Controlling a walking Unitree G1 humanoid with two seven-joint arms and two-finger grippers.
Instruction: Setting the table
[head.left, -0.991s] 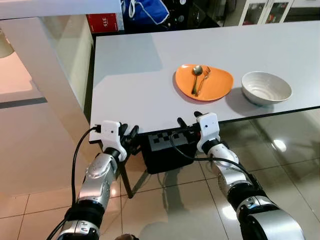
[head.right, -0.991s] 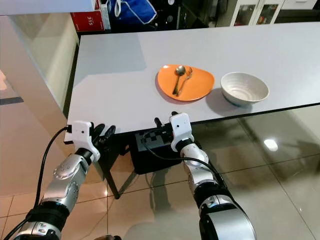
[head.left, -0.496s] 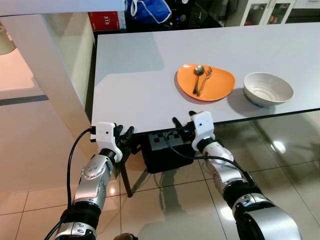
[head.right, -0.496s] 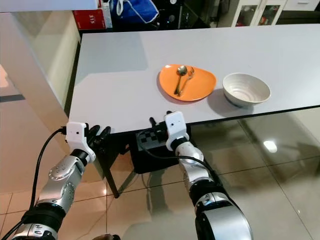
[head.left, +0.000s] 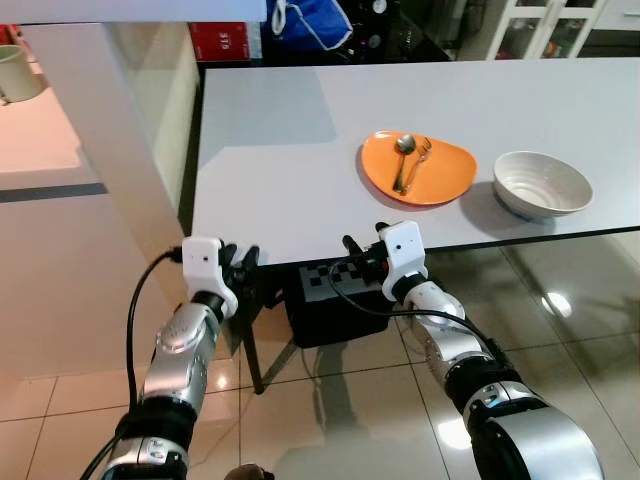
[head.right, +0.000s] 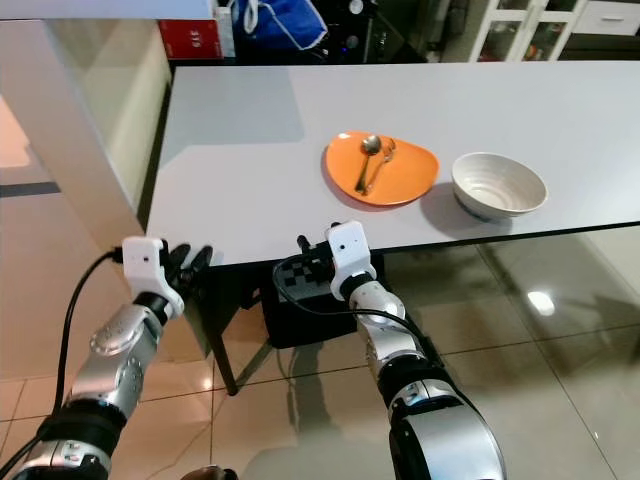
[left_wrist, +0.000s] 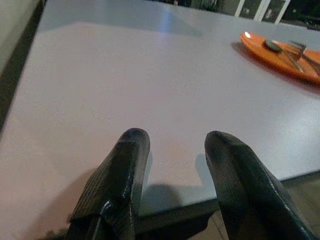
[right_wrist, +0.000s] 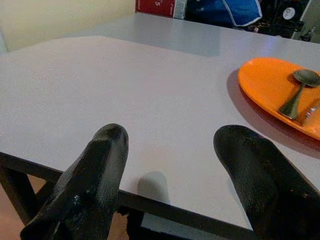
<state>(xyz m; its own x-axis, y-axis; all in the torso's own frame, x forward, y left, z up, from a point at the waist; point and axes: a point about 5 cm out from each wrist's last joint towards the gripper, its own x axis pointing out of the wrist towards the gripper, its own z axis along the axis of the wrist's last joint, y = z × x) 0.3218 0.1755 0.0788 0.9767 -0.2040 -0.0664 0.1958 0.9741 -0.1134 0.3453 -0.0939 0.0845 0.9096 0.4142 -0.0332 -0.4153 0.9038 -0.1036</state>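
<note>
So I'm standing at the near edge of the pale grey rectangular table (head.left: 300, 180). My left gripper (left_wrist: 172, 150) sits at the near left corner, fingers parted with nothing between them. My right gripper (right_wrist: 172, 150) is just off the near edge too, fingers spread wide, holding nothing. Further in on my right side there's a flat orange oval plate (head.left: 440, 175) with a metal spoon (head.left: 402, 158) and metal fork (head.left: 419, 157) lying on it side by side. A ribbed white ceramic bowl (head.left: 541, 184) sits just beside the plate, not touching.
</note>
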